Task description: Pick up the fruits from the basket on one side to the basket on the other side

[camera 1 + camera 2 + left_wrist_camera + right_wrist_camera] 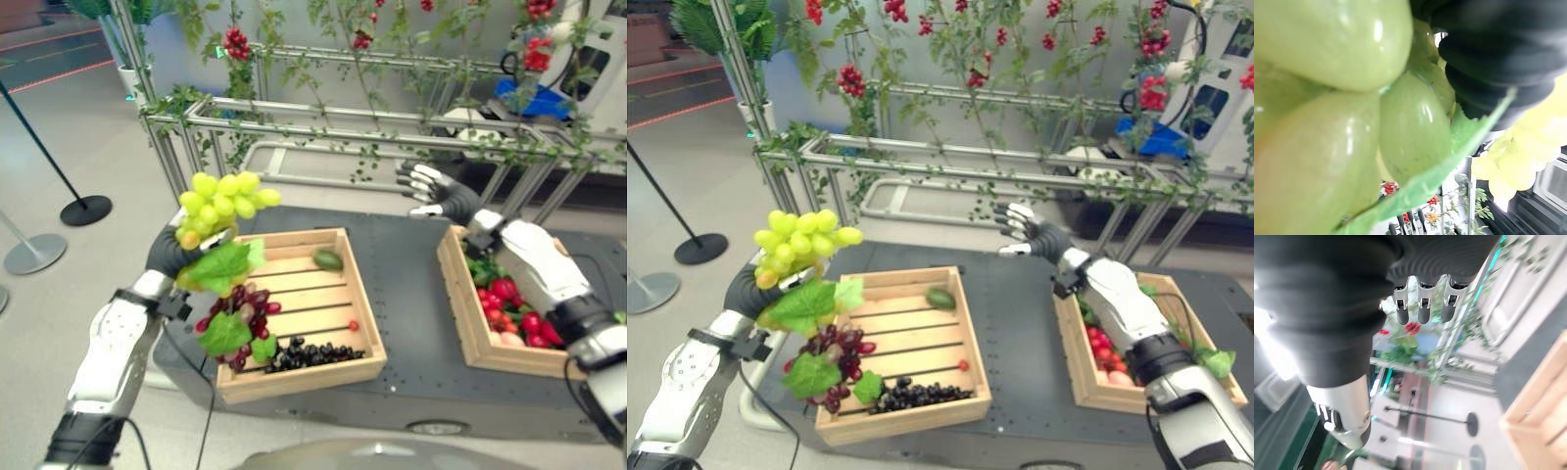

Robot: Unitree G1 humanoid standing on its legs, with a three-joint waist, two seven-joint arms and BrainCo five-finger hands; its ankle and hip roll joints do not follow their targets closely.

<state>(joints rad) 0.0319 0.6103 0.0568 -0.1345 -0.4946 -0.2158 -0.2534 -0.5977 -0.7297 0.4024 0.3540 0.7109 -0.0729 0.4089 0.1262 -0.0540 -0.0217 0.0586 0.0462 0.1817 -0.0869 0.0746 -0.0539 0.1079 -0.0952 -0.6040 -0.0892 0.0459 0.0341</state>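
My left hand point(174, 253) has its fingers curled round the green grape bunch point(223, 199), held above the left basket point(345, 284). Floppy, light; grip the stem. Right hand point(438, 192) relaxed, holding nothing.

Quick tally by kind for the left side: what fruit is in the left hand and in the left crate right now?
Green grape bunch, shut in the left hand: 1
Dark red grape bunch, hanging at the left crate: 1
Black grape bunch in the crate: 1
Green oval fruit in the crate: 1
Small red fruit in the crate: 1
Total: 5
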